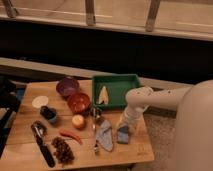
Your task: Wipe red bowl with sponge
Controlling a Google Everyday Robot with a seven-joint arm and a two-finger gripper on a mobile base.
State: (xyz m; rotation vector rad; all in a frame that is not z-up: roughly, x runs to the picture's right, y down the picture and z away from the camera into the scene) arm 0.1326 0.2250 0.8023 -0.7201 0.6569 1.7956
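The red bowl (79, 102) stands upright on the wooden table (30, 125), left of centre and just in front of a purple bowl (67, 86). A blue sponge (123, 135) lies on the table near the front right. My gripper (124, 125) hangs from the white arm (150, 97) directly over the sponge, at or just above its top. It is well to the right of the red bowl.
A green tray (122, 80) at the back holds a pale yellow piece (103, 95). A grey cloth (105, 136) and a metal utensil (95, 120) lie left of the sponge. An orange fruit (78, 121), red chili (70, 134), grapes (62, 150), black tool (42, 145), blue cup (48, 114) and white lid (39, 101) fill the left side.
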